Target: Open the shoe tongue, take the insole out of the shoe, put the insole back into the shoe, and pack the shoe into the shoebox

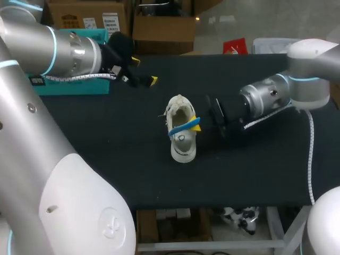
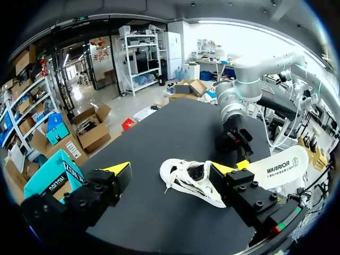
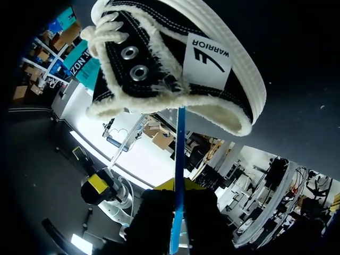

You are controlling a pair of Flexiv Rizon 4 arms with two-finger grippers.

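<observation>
Head view: the white shoe (image 1: 182,133) stands on its sole at the centre of the dark table (image 1: 106,154), toe toward the upper edge. The blue insole (image 1: 180,129) slants across its opening. The right gripper (image 1: 197,124), entering from the right, sits just beside the shoe and holds the insole's end. The left gripper (image 1: 144,70) is at upper left, well apart from the shoe, near the teal shoebox (image 1: 71,85).

Left wrist view: its own fingers stand wide apart with nothing between them. The shoe lies ahead at centre, with the right gripper just beyond it.

Right wrist view: the insole, seen edge-on, runs up from between the dark fingers, which are clamped on it from both sides. Its far end reaches the shoe's collar in the upper part of the frame.
</observation>
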